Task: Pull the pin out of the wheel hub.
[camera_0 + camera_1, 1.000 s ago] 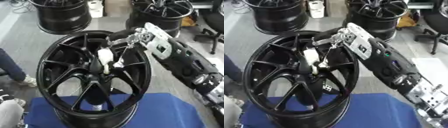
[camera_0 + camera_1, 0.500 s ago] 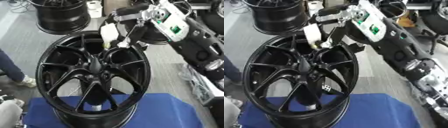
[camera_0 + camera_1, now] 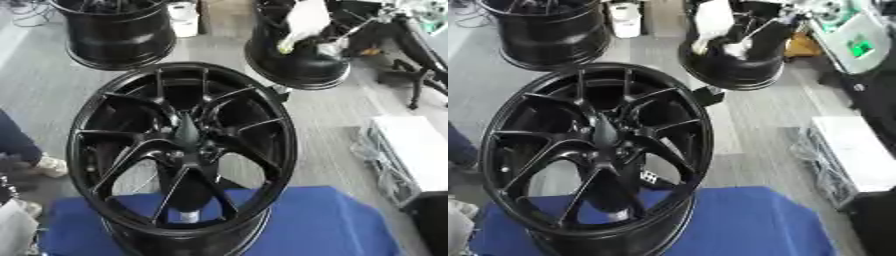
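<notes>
A black spoked wheel hub (image 3: 185,135) stands tilted on a blue cloth (image 3: 324,220) in the middle of both views. Its centre bore shows dark, with nothing white in it. The white pin (image 3: 710,20) hangs high at the back, well above and beyond the hub's far rim. My right hand (image 3: 794,20) comes in from the upper right and is shut on the pin with its thin silver fingers. A pale grey shape (image 3: 13,227) sits in the lower left corner; it looks like my left hand, but I cannot make it out.
Two more black wheels stand on the floor behind, one at the back left (image 3: 118,30) and one behind the pin (image 3: 302,65). A white box (image 3: 411,150) lies on the floor at the right. A person's leg and shoe (image 3: 39,165) show at the left edge.
My right hand has lifted the white pin out of the hub's centre and carried it up and back to the upper right. The camera has also shifted.
</notes>
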You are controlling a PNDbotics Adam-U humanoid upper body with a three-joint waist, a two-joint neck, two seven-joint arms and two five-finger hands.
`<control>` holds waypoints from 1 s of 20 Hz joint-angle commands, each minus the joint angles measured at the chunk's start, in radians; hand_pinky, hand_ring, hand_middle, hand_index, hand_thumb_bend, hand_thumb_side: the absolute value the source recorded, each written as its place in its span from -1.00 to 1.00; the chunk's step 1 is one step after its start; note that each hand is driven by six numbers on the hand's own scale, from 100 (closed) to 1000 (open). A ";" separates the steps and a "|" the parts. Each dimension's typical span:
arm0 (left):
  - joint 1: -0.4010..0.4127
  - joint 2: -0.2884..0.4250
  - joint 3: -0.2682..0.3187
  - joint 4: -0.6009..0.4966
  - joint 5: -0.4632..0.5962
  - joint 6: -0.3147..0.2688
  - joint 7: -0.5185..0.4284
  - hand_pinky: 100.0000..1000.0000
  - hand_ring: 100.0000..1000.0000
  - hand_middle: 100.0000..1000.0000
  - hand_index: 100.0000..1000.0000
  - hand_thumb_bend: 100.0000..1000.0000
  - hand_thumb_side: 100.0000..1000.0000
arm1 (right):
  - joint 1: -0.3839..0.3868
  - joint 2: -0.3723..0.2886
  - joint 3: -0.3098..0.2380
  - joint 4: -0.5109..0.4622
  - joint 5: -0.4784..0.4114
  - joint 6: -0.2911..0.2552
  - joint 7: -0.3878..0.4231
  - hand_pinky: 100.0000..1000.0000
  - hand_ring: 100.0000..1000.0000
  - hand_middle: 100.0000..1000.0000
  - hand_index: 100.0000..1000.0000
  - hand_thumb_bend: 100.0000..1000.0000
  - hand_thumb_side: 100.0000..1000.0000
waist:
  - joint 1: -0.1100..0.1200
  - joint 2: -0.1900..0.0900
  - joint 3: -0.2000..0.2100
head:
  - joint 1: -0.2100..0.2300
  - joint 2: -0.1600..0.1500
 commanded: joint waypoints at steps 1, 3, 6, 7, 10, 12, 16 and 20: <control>-0.008 0.007 0.026 -0.023 -0.004 -0.003 0.025 0.24 0.23 0.18 0.43 0.05 0.36 | 0.047 -0.113 -0.103 0.068 0.014 0.053 -0.057 0.29 -0.06 -0.24 0.69 -1.00 -0.69 | 0.010 -0.003 -0.019 | 0.032 -0.016; -0.013 0.002 0.040 -0.027 -0.005 -0.004 0.039 0.24 0.23 0.18 0.43 0.05 0.36 | 0.103 -0.089 -0.159 0.124 0.032 0.087 -0.091 0.39 0.19 0.18 0.83 -1.00 -0.75 | 0.016 0.011 -0.046 | 0.049 -0.020; -0.026 -0.005 0.058 -0.033 -0.003 -0.007 0.059 0.24 0.23 0.18 0.43 0.05 0.36 | 0.190 -0.011 -0.247 0.211 0.082 0.141 -0.145 0.61 0.57 0.68 0.93 -1.00 0.07 | 0.030 0.031 -0.073 | 0.067 -0.036; -0.028 -0.006 0.060 -0.035 -0.002 -0.008 0.063 0.24 0.22 0.18 0.43 0.05 0.36 | 0.220 0.019 -0.277 0.241 0.100 0.160 -0.163 0.63 0.60 0.71 0.93 -1.00 0.24 | 0.033 0.034 -0.075 | 0.067 -0.039; -0.026 -0.006 0.054 -0.035 0.000 -0.009 0.061 0.24 0.22 0.18 0.43 0.04 0.36 | 0.310 0.108 -0.367 0.331 0.129 0.215 -0.219 0.64 0.63 0.71 0.91 -1.00 0.62 | 0.036 0.031 -0.064 | 0.049 -0.032; -0.022 -0.004 0.043 -0.033 0.000 -0.008 0.052 0.24 0.22 0.18 0.43 0.04 0.36 | 0.368 0.166 -0.425 0.389 0.105 0.250 -0.254 0.60 0.59 0.66 0.88 -1.00 0.59 | 0.034 0.023 -0.047 | 0.027 -0.020; -0.014 0.003 0.013 -0.027 0.000 -0.005 0.024 0.24 0.23 0.18 0.43 0.04 0.36 | 0.597 0.325 -0.601 0.336 0.003 0.219 -0.413 0.52 0.47 0.53 0.82 -1.00 0.14 | 0.024 -0.001 0.009 | -0.026 0.005; -0.013 0.004 -0.009 -0.024 0.004 -0.004 -0.002 0.24 0.23 0.18 0.43 0.04 0.36 | 0.763 0.484 -0.497 0.085 -0.111 0.038 -0.952 0.41 0.32 0.38 0.76 -1.00 -0.11 | 0.024 -0.008 0.050 | -0.061 0.014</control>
